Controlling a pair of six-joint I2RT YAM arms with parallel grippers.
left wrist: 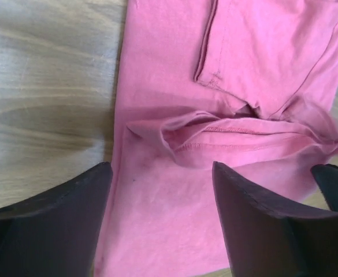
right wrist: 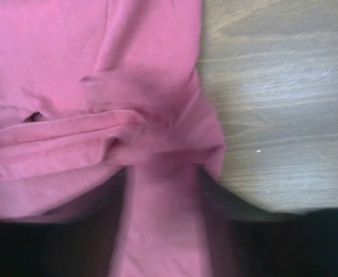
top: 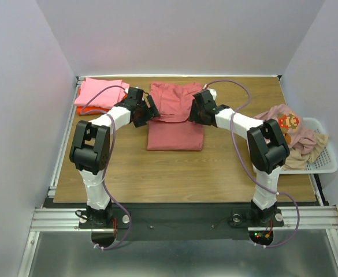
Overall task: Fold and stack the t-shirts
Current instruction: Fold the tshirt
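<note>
The dusty rose-red t-shirt (top: 175, 135) lies in the middle of the table, its far part folded over and bunched (top: 171, 98). My left gripper (top: 150, 109) is at the shirt's left edge; in the left wrist view it (left wrist: 160, 173) is open, with the flat cloth (left wrist: 157, 219) below the jaws. My right gripper (top: 193, 111) is at the shirt's right edge; in the blurred right wrist view it (right wrist: 163, 179) has its jaws apart, with a wrinkled fold (right wrist: 128, 127) just past the tips. A folded light pink shirt (top: 102, 92) lies on a bright orange one (top: 83, 109) at the far left.
A white mesh basket (top: 325, 161) stands at the right edge and holds the pale pink pixel-print shirt (top: 287, 122) and a beige shirt (top: 304, 158). Bare wood (top: 174, 173) lies in front of the shirt. White walls close in the table.
</note>
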